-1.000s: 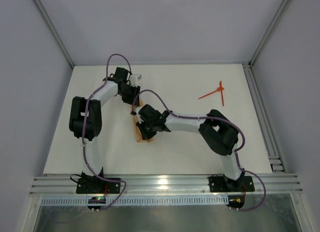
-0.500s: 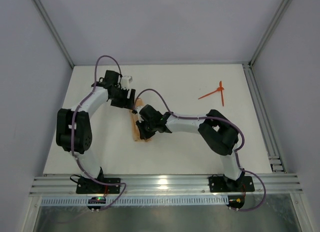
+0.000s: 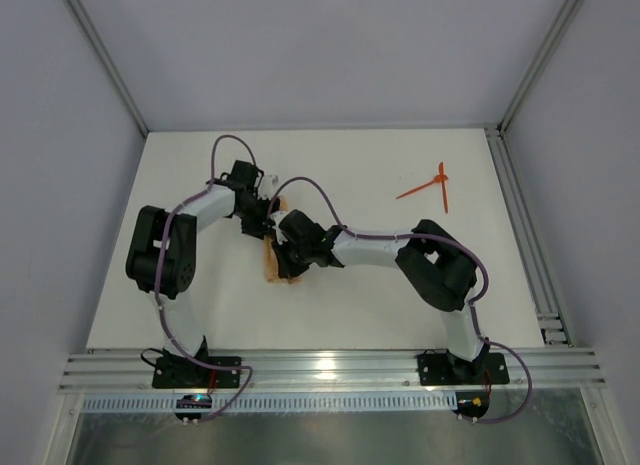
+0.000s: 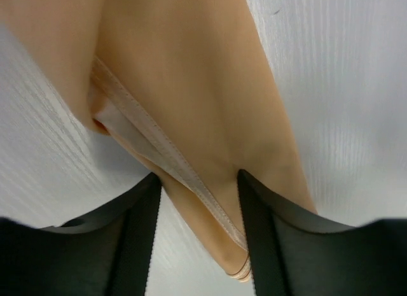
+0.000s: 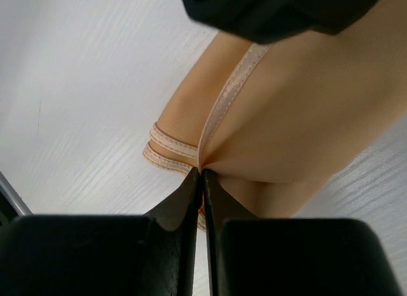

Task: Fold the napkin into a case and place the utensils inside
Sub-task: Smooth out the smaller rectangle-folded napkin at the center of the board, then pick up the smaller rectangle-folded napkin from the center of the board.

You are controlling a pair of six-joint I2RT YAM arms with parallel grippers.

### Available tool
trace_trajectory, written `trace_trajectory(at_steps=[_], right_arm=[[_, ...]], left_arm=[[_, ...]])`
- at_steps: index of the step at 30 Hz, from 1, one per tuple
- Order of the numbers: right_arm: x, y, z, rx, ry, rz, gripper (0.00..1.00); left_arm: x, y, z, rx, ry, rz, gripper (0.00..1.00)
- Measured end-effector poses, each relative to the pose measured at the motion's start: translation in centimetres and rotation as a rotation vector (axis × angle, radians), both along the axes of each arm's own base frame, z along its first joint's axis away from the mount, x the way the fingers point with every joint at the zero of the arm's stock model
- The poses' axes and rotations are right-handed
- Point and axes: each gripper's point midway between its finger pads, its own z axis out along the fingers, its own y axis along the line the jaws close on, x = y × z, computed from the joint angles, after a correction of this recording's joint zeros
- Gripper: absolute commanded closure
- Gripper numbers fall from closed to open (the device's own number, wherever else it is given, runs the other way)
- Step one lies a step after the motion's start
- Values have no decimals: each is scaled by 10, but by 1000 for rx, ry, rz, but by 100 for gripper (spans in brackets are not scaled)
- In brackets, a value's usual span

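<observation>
- My left gripper (image 4: pixel 198 176) has moved back onto the napkin (image 4: pixel 191 79) since half a second ago. Its fingers are spread, straddling a folded hem.
- My right gripper (image 5: pixel 202 173) stays pressed together, pinching the napkin's hem.
- The napkin lies bunched left of centre on the table (image 3: pixel 380 305).
- The utensils (image 3: pixel 430 185) are unmoved, well apart to the right.

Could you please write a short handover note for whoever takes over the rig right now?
Right gripper: shut, pinching a hemmed edge of the napkin.
Left gripper: open, its fingers either side of a folded edge of the same cloth, not clamped.
Napkin: partly folded, lying between the two grippers, left of the table's centre.
Utensils: crossed on the table, far right, untouched.
Done: some folds, layered hems showing.
Left: finish the folding, then slip both utensils inside.
</observation>
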Motion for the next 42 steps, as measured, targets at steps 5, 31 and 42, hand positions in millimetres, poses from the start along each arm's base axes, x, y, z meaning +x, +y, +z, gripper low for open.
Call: trace_trajectory(at_steps=[5,31,42], right_arm=[[0,0,0,0,0,-5,90],[112,-79,185,363,-447,-310,32],[125,-62,21,466,178,-372,37]], left_arm=[[3,0,-5,-13,8,25,83],[2,2,-7,-87,-24,-59,100],[0,5,-7,-134,-36,-100,100]])
